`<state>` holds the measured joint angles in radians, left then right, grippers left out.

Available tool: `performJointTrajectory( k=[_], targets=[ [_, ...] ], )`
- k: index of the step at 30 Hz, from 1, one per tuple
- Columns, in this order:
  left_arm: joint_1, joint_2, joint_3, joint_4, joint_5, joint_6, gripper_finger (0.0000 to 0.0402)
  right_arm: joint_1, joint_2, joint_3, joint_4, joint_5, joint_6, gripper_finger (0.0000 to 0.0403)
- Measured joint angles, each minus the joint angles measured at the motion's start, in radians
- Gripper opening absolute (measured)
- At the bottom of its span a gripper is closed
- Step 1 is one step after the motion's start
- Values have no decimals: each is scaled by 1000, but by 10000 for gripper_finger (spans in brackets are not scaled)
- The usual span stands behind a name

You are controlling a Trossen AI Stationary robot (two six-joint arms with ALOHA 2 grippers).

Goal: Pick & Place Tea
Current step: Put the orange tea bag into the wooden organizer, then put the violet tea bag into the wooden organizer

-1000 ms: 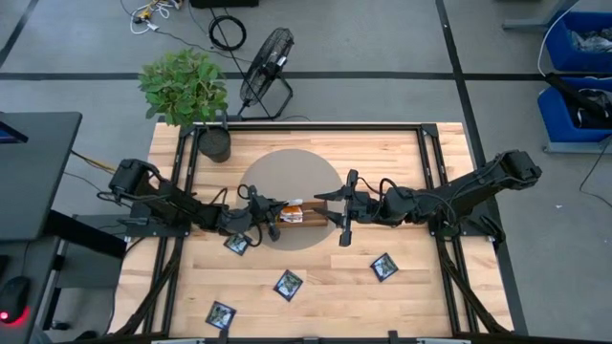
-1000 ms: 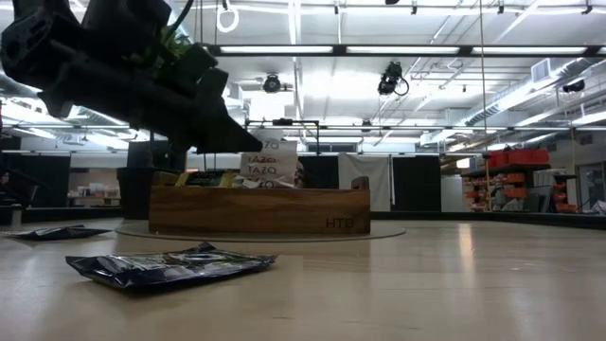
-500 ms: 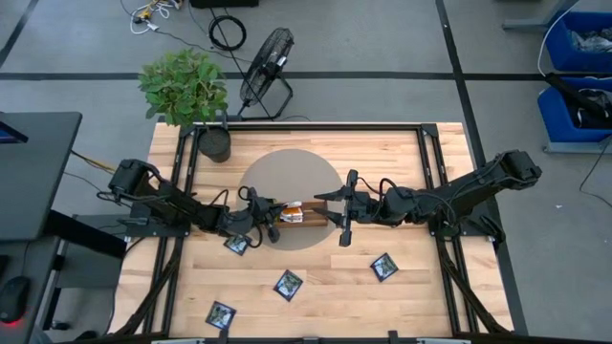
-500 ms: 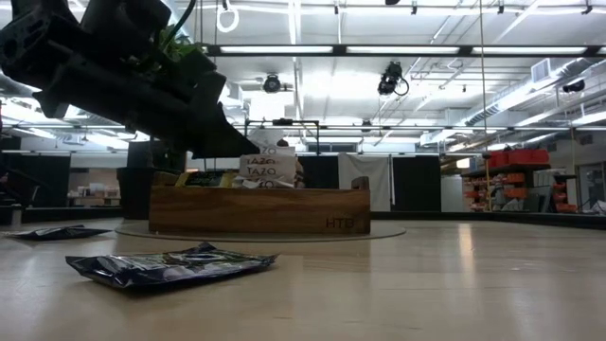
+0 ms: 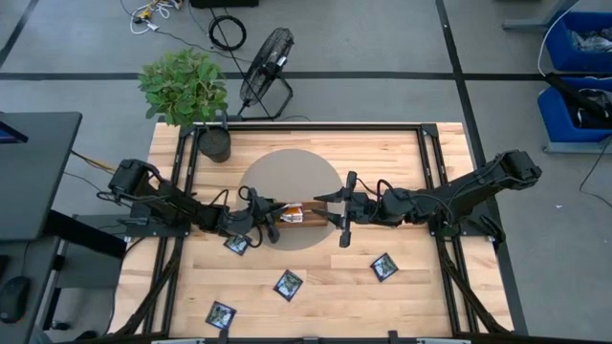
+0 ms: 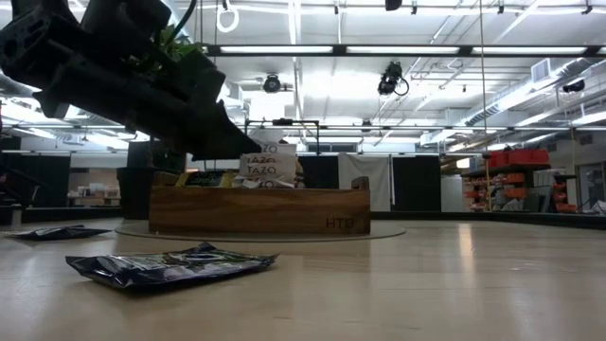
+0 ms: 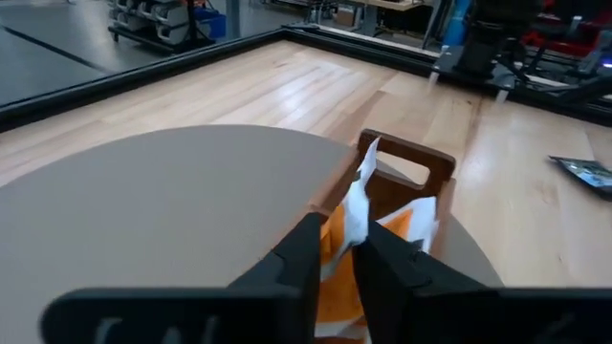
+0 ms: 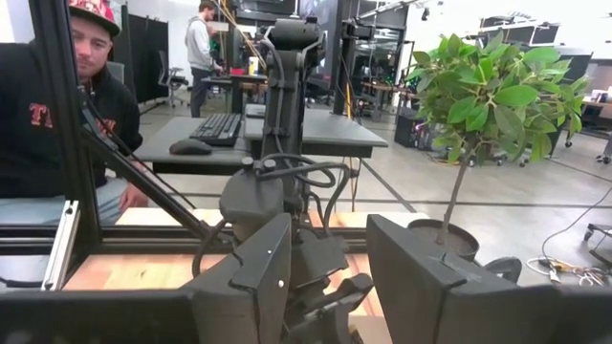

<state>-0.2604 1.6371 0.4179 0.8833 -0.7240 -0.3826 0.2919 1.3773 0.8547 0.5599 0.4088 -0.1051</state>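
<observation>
High view first: barely anything differs from a second back, the left hand has crept a hair along the left end of the wooden tray, and the right hand hasn't budged, fingers parted over the tray's right end with nothing between them. Left wrist view shows the left hand's fingers narrow around an orange-and-white sachet standing upright in the tray; whether they're really pinching it or just letting go, can't tell. Other sachets are dark navy squares with a pale centre lying flat on the bench: one beside the left hand, three nearer the front edge. Low view has a crumpled navy one up close. Tray contents mostly hidden by the arms from above.
</observation>
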Motion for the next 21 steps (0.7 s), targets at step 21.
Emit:
performJointTrajectory(
  k=[21],
  targets=[
    [-31,-64,0,-13,97,54,191,-31,0,0,-28,2,71,146]
  ],
)
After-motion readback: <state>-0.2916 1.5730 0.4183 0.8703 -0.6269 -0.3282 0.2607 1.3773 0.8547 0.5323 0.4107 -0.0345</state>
